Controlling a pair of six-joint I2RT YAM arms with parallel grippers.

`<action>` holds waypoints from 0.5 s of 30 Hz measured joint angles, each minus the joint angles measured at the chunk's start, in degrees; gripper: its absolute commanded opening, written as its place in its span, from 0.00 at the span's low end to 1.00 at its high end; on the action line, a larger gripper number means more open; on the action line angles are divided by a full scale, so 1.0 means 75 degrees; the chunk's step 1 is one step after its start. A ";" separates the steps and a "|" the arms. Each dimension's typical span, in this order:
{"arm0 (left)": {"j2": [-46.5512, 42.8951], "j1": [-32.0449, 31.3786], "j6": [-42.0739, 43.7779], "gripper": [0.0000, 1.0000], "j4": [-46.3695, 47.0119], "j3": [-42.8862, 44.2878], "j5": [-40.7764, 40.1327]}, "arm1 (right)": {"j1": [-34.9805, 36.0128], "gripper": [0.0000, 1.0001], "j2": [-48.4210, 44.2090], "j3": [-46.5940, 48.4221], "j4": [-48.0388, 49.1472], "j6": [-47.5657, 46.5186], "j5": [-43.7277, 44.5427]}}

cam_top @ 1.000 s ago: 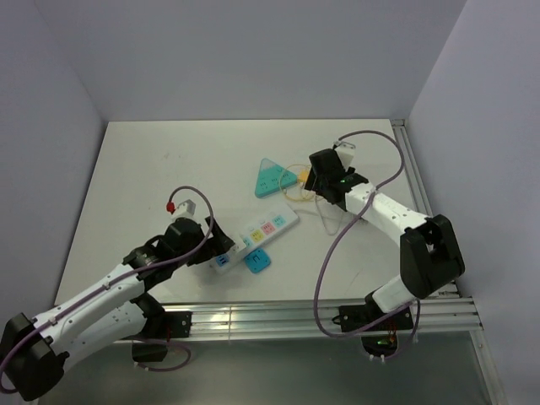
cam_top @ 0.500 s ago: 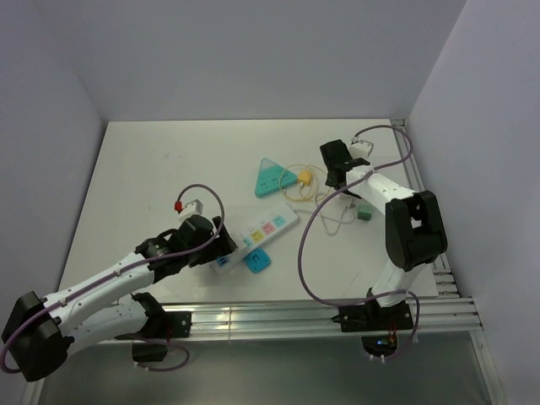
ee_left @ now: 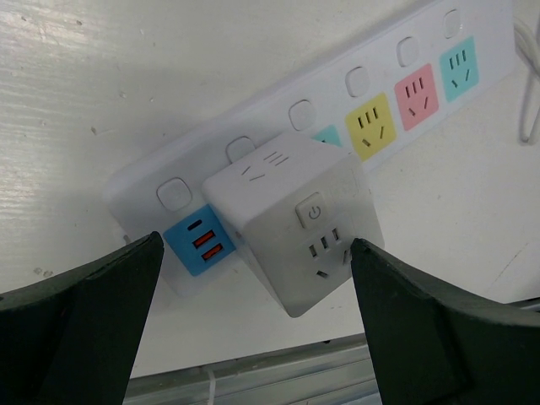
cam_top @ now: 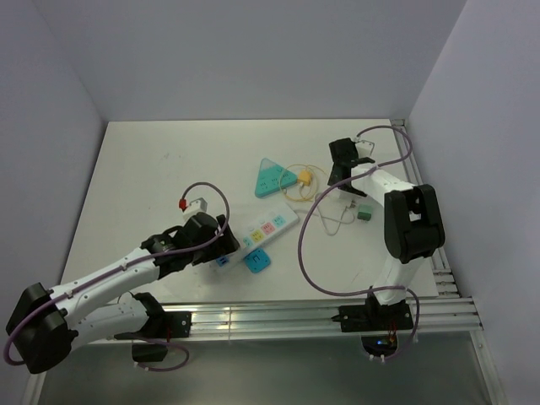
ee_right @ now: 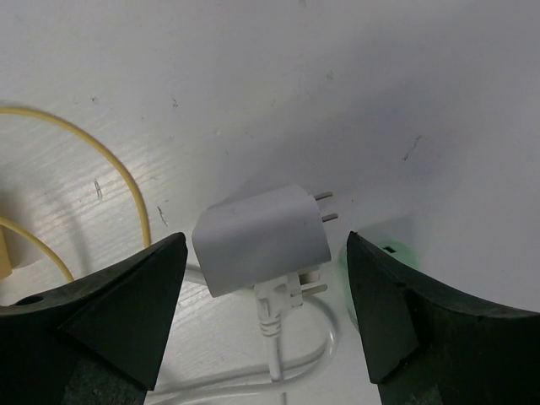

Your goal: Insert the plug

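Lying flat on the tabletop (ee_right: 253, 67), lower middle of the right wrist view: the white plug (ee_right: 257, 238), pins toward the right edge. Straddled by the right end effector (ee_right: 266, 245), spread wide, touching nothing. In the left wrist view, left end effector (ee_left: 255, 253) spread fully around a white cube adapter (ee_left: 295, 219) on the power strip (ee_left: 329, 97); gripping nothing. Seems seated in the strip, though hard to confirm from this angle. Could twist on closing, because of the white cable (ee_right: 272, 350) tugging below; would then meet a free socket (ee_left: 371, 126) with crooked pins. Could also shove the strip aside if not steadied.
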 measured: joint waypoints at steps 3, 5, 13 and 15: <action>0.0146 0.0000 0.0015 0.99 0.0050 0.0076 0.0003 | -0.0105 0.83 0.0003 0.0000 0.0099 -0.0157 -0.0236; 0.0259 -0.0003 0.0015 0.99 0.0099 0.0119 0.0009 | -0.0134 0.78 0.0041 0.0015 0.0154 -0.0245 -0.0382; 0.0525 0.0000 0.0108 1.00 0.0079 0.0326 -0.0012 | -0.0166 0.54 0.0166 0.0017 0.0283 -0.0472 -0.0857; 0.0554 0.0026 0.0125 0.99 0.0082 0.0347 -0.0009 | -0.0187 0.53 0.0166 0.0015 0.0306 -0.0498 -0.0921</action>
